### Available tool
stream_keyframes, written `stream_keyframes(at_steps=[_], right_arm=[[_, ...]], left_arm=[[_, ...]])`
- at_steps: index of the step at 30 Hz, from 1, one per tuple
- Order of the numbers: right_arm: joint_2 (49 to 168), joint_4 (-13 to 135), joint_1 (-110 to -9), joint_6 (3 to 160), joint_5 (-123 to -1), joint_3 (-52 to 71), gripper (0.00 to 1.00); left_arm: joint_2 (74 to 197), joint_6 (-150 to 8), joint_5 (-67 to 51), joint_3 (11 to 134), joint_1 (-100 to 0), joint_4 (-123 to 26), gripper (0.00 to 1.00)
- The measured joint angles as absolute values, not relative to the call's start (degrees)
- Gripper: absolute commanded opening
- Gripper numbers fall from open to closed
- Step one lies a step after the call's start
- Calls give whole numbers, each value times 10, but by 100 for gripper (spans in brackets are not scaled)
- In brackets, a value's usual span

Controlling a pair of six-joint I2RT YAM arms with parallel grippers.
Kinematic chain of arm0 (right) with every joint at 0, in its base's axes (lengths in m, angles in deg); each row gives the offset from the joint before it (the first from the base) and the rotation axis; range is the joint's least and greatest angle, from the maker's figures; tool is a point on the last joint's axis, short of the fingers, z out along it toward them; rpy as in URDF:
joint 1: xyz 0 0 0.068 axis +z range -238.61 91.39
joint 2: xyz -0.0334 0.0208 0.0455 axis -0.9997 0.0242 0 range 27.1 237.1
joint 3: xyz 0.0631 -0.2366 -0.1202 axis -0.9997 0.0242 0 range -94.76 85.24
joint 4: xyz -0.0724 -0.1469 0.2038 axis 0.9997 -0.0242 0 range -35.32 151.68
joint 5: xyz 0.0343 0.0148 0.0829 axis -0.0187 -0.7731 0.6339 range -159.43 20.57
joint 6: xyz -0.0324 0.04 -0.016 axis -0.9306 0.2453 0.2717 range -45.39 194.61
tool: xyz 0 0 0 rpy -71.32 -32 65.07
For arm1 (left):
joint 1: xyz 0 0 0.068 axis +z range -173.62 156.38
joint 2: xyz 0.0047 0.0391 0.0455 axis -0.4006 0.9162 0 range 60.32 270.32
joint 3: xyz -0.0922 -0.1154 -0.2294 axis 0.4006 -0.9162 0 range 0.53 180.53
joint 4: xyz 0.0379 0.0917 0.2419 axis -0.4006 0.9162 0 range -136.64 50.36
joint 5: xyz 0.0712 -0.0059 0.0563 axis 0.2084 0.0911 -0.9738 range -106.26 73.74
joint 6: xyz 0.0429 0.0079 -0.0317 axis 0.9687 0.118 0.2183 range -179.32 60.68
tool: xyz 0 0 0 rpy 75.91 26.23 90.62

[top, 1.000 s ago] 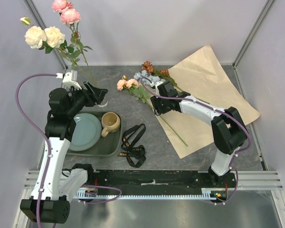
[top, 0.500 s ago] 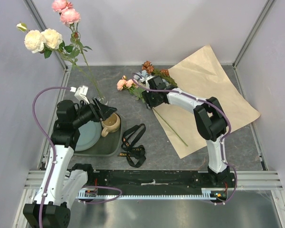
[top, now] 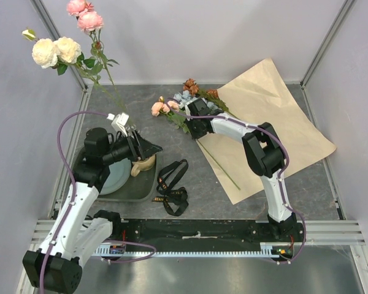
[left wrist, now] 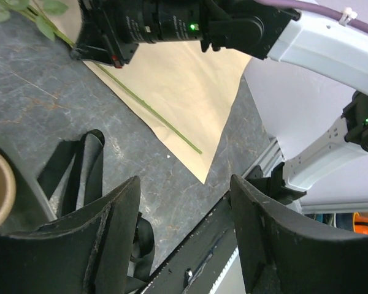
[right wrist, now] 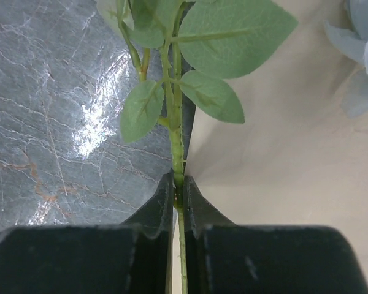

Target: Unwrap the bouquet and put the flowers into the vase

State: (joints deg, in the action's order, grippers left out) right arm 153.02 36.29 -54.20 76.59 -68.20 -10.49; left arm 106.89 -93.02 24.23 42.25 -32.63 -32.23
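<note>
We take the unfolded kraft paper (top: 276, 116) as our landmark; it lies flat on the grey marbled counter (top: 141, 101).

At the paper's left edge, the right gripper (top: 191, 122) has its jaws clenched on a leafy stem (right wrist: 175, 141). The wrist view shows the stem pinched tight between the fingers (right wrist: 156, 211), with leaves fanning out just beyond them. The rest of the loose flowers lie off the paper's far-left corner: a light blue bloom (top: 183, 98) and a rust-brown one (top: 190, 84). A long bare stem (top: 221, 165) trails back across the paper towards its near corner. The right forearm lies over the paper's left part.

Well to the left of the paper, the left gripper (top: 150, 149) hovers with its jaws released and nothing between them. It is above a tan mug (top: 144, 164) that stands on a dark green tray (top: 138, 196) beside a teal plate (top: 113, 177). A black ribbon (top: 172, 187) lies loose on the counter, left of the paper's near corner.

Farther left, cream roses (top: 55, 51) and pink roses (top: 84, 15) stand tall. Their stems run down behind the left wrist, which hides the vase from us.
</note>
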Motion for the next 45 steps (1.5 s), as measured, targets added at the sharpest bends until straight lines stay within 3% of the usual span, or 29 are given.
stream_keyframes(at_steps=[6, 14, 23, 30, 35, 41, 45], right_arm=[[1509, 360, -539, 764, -683, -98, 0], [1356, 358, -538, 770, -683, -51, 0], [1174, 459, -538, 823, -623, 111, 0], [1078, 580, -537, 875, -536, 214, 0], [1032, 657, -536, 892, -509, 256, 0], [1011, 718, -536, 906, -474, 278, 0], [1007, 736, -537, 910, -463, 285, 0]], left_arm=[[1084, -951, 225, 422, -377, -338, 68], [1134, -1003, 201, 423, -444, -400, 69], [1212, -1074, 167, 457, -486, -486, 52], [1258, -1093, 141, 504, -503, -524, 63], [1283, -1092, 132, 531, -522, -526, 46], [1290, -1085, 107, 549, -534, -524, 42], [1299, -1070, 92, 569, -538, -523, 45]])
